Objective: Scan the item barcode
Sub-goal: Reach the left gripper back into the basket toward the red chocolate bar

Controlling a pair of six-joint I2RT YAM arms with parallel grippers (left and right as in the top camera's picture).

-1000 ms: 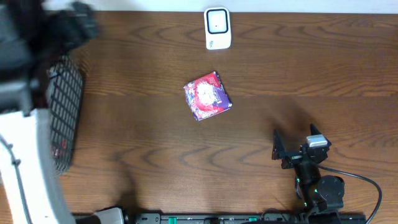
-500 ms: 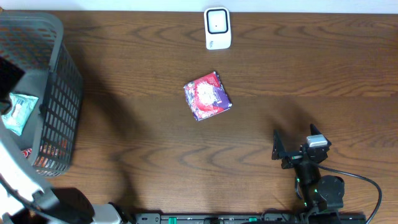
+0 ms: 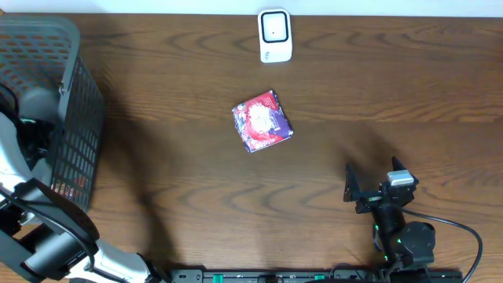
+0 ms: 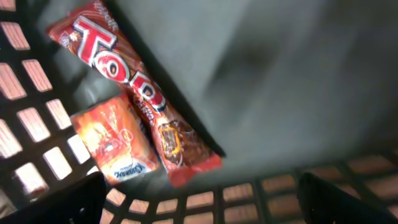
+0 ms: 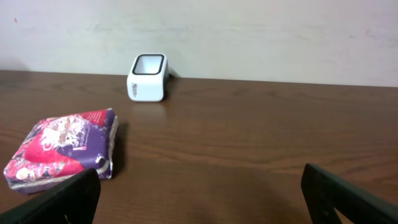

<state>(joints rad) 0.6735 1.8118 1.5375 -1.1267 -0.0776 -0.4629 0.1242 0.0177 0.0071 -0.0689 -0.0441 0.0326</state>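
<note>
a: from overhead, where's the item?
b: the red-and-purple packet (image 3: 262,120) lies flat on the bench (image 3: 393,94), on the robot's side of the white scanner (image 3: 275,35) and well apart from it. the basket (image 3: 78,102) sits far to the scanner's left, with the left arm down inside it. the right claw (image 3: 376,185) hangs spread and empty, farther from the scanner than the packet and off to its right.
a: left wrist?
b: the left claw (image 4: 200,202) is spread wide over the basket floor, pinching nothing. under it lie a red bar (image 4: 134,93), whose white letters start "top" with the rest unreadable, and a small orange pack (image 4: 115,140) with print too blurred to read.
a: right wrist?
b: the packet looks like a soft, puffy, glossy pillow pack. i'd judge it light, slippery and crushable, so pinch it gently across the short sides. no barcode or readable words show on it, and the scanner's small mark is illegible.
</note>
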